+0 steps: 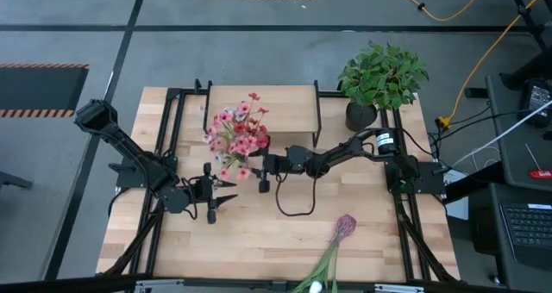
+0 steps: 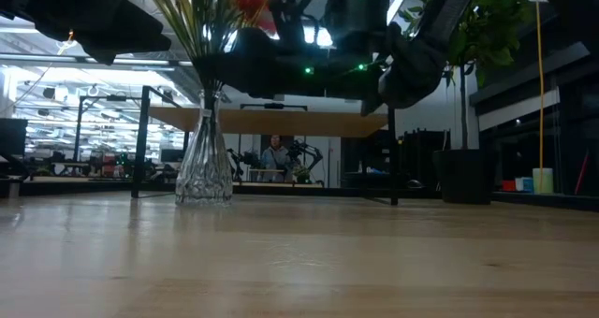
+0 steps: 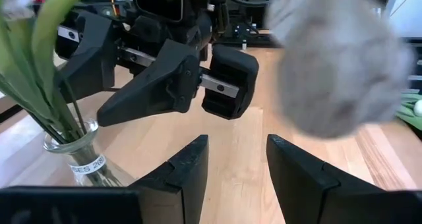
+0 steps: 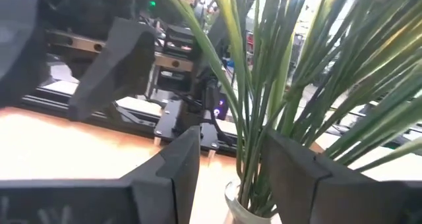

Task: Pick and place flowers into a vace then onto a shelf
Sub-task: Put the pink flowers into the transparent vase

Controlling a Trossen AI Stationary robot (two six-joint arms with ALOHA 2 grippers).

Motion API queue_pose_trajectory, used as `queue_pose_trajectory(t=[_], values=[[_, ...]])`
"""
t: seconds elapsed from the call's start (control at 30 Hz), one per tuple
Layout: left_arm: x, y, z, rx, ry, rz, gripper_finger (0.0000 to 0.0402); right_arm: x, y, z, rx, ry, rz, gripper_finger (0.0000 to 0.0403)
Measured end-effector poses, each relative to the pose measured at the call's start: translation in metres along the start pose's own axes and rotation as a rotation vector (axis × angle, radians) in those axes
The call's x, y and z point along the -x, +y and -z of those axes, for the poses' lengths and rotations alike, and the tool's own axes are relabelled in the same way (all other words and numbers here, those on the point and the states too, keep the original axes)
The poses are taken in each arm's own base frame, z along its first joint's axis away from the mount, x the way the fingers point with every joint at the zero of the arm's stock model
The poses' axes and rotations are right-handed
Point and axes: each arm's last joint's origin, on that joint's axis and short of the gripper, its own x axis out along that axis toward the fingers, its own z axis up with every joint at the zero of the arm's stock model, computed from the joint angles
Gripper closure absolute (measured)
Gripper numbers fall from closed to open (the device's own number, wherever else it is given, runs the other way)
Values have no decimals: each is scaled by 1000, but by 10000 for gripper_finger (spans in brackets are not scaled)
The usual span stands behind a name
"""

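Both grippers hang open and empty beside the vase (image 2: 204, 173) of flowers (image 1: 237, 138): left gripper (image 1: 226, 196), right gripper (image 1: 255, 165).

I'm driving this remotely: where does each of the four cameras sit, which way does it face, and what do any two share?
High view: overhead, facing straight down; both arms, left pincer, right pincer, flowers, shelf.
Low view: at tabletop height, facing level across; vase, shelf, dark arm parts overhead.
Left wrist view: on the left wrist, facing forward past its own open fingers; vase, right pincer.
Right wrist view: on the right wrist; its own fingers are beside the green stems.
Shared: the vase shows in the low and left wrist views.
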Motion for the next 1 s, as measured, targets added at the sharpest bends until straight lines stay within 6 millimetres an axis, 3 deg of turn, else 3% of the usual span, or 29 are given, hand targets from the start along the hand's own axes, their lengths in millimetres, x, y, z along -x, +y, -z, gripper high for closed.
queue_pose_trajectory(t=[0.43,1.0], values=[[0,0,0,0,2,7,255,2,12,-19,68,26,59,242],[0,0,0,1,4,15,255,5,25,-24,169,100,210,242]])
